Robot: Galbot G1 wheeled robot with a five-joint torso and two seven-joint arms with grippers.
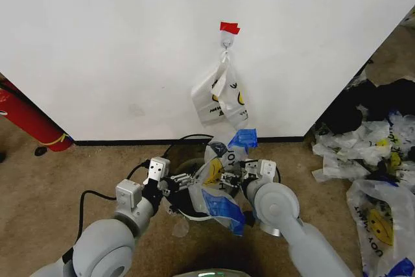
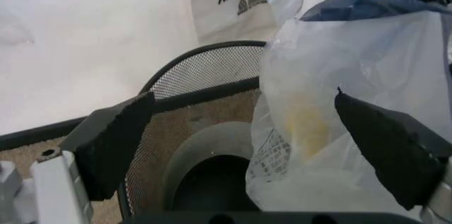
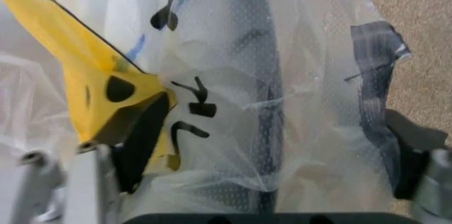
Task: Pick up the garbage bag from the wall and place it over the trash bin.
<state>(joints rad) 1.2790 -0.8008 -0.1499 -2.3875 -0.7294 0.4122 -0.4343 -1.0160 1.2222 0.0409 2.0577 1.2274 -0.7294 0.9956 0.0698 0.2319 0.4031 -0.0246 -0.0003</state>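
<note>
The garbage bag [image 1: 219, 183], see-through with blue handles and a yellow smiley, hangs crumpled over the trash bin [image 1: 188, 209], draped on the side of the rim nearer the right arm; one blue handle sticks up toward the wall [image 1: 130, 43]. In the left wrist view the bin's dark mesh rim [image 2: 211, 70] curves beside the bag's pale plastic [image 2: 353, 102]. The left claw [image 1: 183, 181] reaches in at the bin, fingers spread, one finger [image 2: 381, 144] against the bag. The right claw [image 1: 235, 178] is beside the bin, fingers apart with the bag's film bunched between them. Above the bin, another white smiley bag [image 1: 220, 98] hangs from a hook [image 1: 226, 45] under red tape [image 1: 229, 28].
</note>
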